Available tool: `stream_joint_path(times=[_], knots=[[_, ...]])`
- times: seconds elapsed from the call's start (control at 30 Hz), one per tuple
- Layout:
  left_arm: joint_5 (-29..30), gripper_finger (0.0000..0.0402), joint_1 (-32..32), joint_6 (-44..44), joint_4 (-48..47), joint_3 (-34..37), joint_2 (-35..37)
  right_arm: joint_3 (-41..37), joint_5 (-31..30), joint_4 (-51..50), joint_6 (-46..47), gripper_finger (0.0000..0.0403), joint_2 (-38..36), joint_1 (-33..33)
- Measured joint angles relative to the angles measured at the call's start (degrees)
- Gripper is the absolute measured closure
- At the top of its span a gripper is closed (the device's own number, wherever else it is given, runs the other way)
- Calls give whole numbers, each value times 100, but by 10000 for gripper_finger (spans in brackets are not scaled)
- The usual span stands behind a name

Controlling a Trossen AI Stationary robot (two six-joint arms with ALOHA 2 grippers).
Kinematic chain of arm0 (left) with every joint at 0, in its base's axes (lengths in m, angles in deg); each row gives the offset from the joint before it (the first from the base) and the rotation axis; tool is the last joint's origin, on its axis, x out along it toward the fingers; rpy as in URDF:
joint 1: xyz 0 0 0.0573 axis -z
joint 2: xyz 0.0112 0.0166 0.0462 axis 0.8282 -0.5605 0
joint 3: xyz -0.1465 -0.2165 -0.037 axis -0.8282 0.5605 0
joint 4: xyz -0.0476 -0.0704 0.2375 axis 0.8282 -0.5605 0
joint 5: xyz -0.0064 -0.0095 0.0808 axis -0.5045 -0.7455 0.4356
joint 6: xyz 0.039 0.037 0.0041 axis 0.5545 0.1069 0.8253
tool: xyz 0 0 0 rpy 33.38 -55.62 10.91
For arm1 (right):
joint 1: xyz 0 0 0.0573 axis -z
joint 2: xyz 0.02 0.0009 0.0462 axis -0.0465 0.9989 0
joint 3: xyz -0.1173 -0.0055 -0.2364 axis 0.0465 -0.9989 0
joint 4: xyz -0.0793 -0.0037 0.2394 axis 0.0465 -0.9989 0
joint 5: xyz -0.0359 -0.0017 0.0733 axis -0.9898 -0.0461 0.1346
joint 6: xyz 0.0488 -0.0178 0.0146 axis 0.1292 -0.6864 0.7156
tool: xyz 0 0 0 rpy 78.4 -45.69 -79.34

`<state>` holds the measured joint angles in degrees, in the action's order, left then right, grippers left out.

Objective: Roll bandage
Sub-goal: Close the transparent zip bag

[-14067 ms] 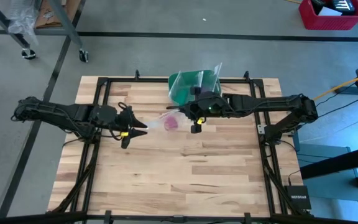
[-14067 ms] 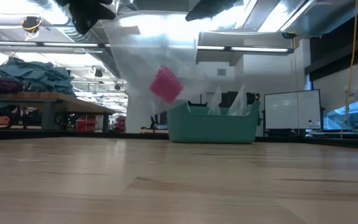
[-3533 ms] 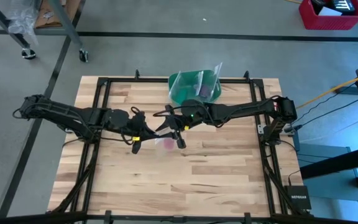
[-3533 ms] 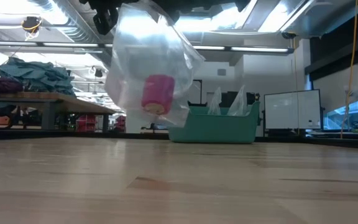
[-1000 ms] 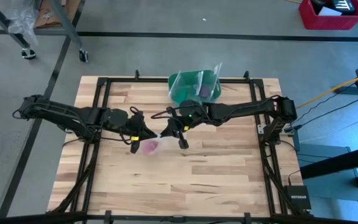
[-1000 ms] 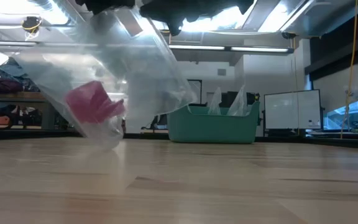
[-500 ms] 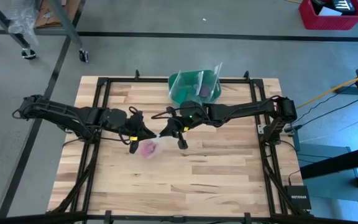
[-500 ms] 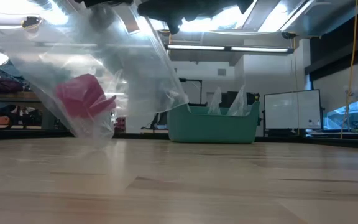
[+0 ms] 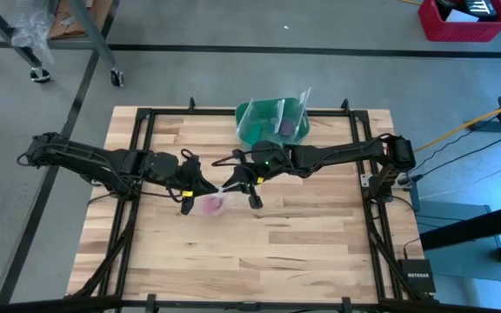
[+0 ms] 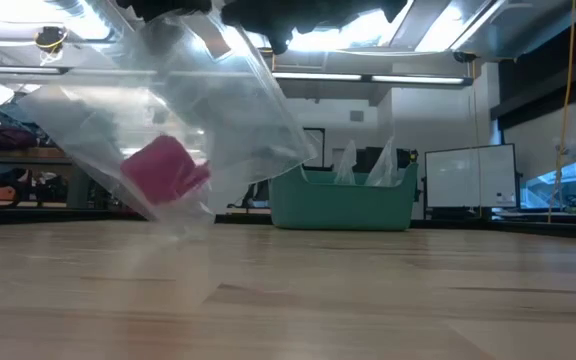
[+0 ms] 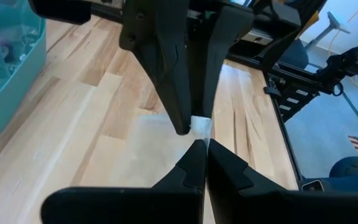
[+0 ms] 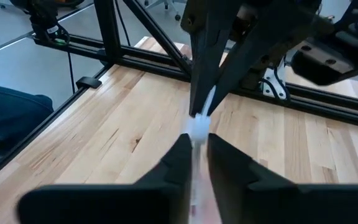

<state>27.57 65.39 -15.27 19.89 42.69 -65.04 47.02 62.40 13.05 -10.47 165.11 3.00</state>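
Observation:
A clear plastic bag (image 10: 183, 120) hangs above the middle of the table with the bandage, a small pink roll (image 10: 165, 172), lying in its lower end. From above, the pink roll (image 9: 209, 205) shows through the plastic between the two arms. My left gripper (image 9: 191, 193) and my right gripper (image 9: 238, 185) face each other tip to tip, the left shut on the bag's top edge, the right slightly open around it. The bag's bottom hangs just clear of the wood. My left gripper pinches the bag's white top edge (image 11: 201, 126) between its two fingertips, reaching in level from the table's left. The bag hangs slack below, off the table. My right gripper has the same top edge (image 12: 197, 132) between its slightly open fingertips, reaching in from the table's right, opposite the left fingers.
A green bowl (image 9: 272, 122) with more clear bags in it stands at the table's far edge, behind the right arm. A black metal frame (image 9: 137, 130) runs along the table's sides. Bare wood lies toward the near edge.
Both grippers have moved closer together. The bag has swayed under them toward the table's left and near edge, and the pink roll has shifted with it inside the bag's lower end.

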Motion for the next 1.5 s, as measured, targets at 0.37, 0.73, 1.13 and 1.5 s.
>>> stream_joint_path(times=[0.37, 0.73, 1.13, 1.5], knots=[[-2, 401, -4, 23, -1, 2, 0, 0, -258, 288, 48, 247, 0, 0], [0, 401, -4, 113, 144, 9, -7, 0, -103, 286, 66, 289, 0, 0], [239, 401, 0, 133, 193, 9, -7, 0, 44, 262, 66, 384, -2, 4], [384, 401, -4, 91, 248, 15, -7, 9, 50, -200, 205, 351, -12, 0]])
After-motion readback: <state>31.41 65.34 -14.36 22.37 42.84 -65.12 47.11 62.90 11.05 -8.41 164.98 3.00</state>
